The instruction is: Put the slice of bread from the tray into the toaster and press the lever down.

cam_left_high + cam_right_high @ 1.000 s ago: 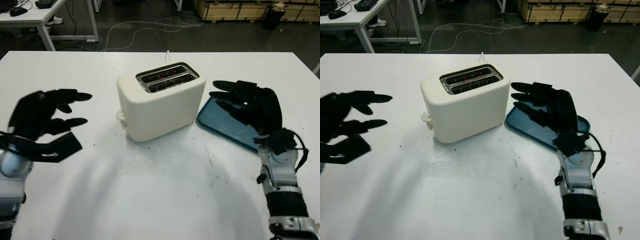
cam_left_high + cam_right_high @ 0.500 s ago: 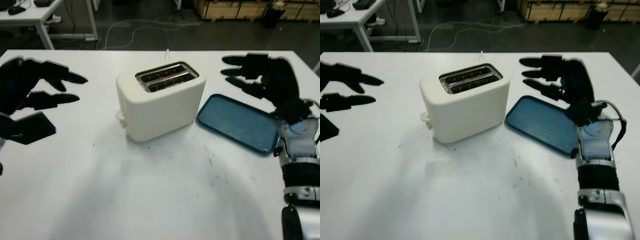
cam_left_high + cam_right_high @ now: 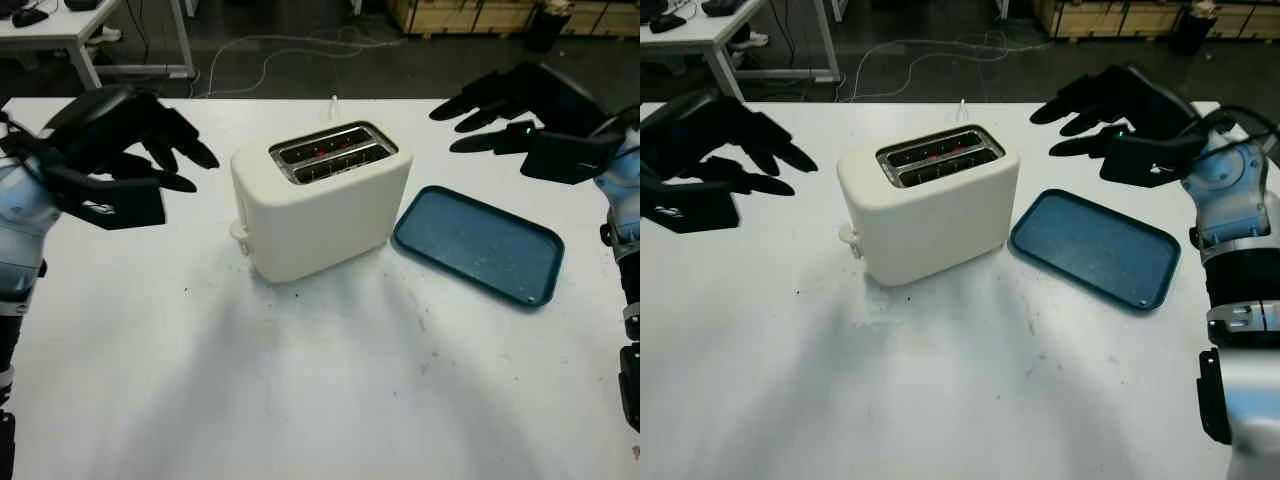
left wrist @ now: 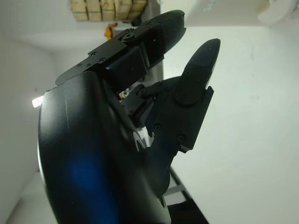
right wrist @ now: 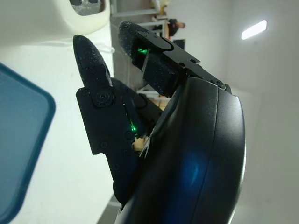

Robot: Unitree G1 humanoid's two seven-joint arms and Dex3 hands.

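Left hand: I see my left hand [image 3: 115, 150] open and holding nothing, raised over the white table [image 3: 320, 400] to the left of the toaster, not touching it.
Right hand: my right hand [image 3: 530, 110] is open too, empty, up above the table's far right, beyond the tray's far edge.
Toaster: the cream toaster [image 3: 320, 205] stands mid-table between both hands, two slots on top; I see a red glow in the slots, and its lever knob [image 3: 238, 231] sticks out at the left end, low on the side.
Tray: the blue tray [image 3: 480, 243] lies just right of the toaster, and I see bare blue across it.
Bread: I can't make out a slice anywhere; what sits in the slots I cannot tell.
Pose: both hands point fingertips inward toward the toaster, well apart from it.
Background: desks and cables on the floor beyond the table.
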